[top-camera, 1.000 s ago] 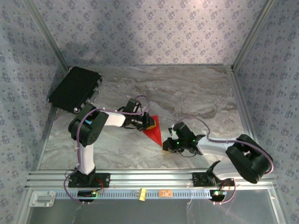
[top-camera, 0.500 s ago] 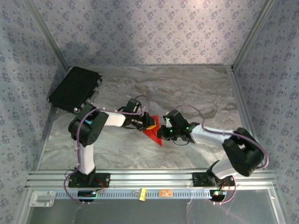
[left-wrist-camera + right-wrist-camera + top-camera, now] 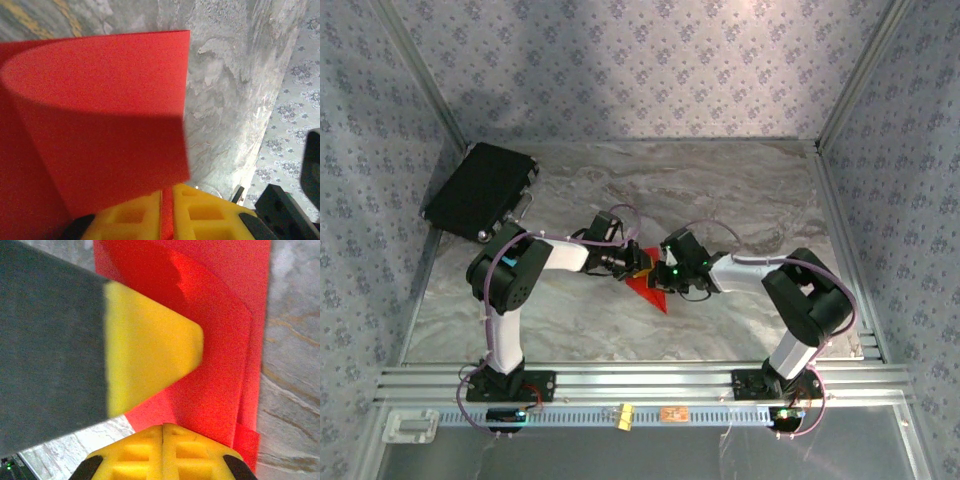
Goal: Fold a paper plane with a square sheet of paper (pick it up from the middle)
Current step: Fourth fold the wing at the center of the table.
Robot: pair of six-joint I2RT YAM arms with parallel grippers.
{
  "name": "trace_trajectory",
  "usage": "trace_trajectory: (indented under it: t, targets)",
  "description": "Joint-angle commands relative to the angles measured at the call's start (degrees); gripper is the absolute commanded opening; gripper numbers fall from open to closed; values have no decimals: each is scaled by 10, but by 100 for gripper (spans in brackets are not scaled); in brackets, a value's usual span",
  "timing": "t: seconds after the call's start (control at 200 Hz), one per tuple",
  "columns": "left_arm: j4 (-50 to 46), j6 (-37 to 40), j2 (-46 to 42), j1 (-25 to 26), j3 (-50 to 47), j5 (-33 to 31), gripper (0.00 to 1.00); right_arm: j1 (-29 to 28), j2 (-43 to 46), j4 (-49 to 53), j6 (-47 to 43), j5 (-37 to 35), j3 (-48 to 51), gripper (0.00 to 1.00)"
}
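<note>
Top external: both arms reach inward over mid-table, where the left gripper (image 3: 638, 262) and right gripper (image 3: 660, 272) meet at the folded red paper (image 3: 650, 292).
Left wrist: yellow pads (image 3: 135, 220) are pinched on the paper's edge.
Right wrist: the jaws are fully closed with nothing between them, their tips over the paper's layers.

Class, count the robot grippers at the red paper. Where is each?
2. The left gripper pinches the red paper from the left; the right gripper, shut, is at its right side.

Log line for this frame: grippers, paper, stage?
left gripper: shut on red paper | right gripper: shut, at its folded layers | stage: partly folded, no plane yet
</note>
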State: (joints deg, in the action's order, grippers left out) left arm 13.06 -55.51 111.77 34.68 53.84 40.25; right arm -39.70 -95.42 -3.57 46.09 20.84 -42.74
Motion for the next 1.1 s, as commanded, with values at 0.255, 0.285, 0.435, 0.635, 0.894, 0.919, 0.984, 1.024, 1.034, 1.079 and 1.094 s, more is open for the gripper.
trace_trajectory:
  t: [0.255,0.285,0.435,0.635,0.894,0.919,0.984,1.024,1.034,1.079,1.094]
  targets:
    - [-68,33,-6,-5,13,-36,17,5,-26,-71,43,8,115,3]
    - [-71,35,-13,-5,17,-36,18,5,-25,-69,42,8,115,3]
    - [-93,39,-54,-1,20,-46,19,9,-21,-64,37,8,111,2]
    - [-80,38,-49,14,8,-37,5,11,-27,-67,37,8,108,2]
    - [-92,45,26,2,24,-60,3,11,-31,-65,37,8,109,2]
    - [-94,47,27,-1,25,-64,3,11,-31,-65,37,9,111,2]
    - [-112,56,28,-8,30,-76,4,11,-30,-64,35,11,112,1]
    - [-122,63,26,-14,34,-80,4,10,-29,-61,34,10,112,1]
    - [-125,64,26,-16,35,-81,4,10,-29,-60,34,9,112,1]
    - [-133,68,26,-22,41,-84,4,10,-29,-57,32,9,112,1]
    - [-136,69,26,-24,42,-85,5,10,-28,-56,32,9,113,1]
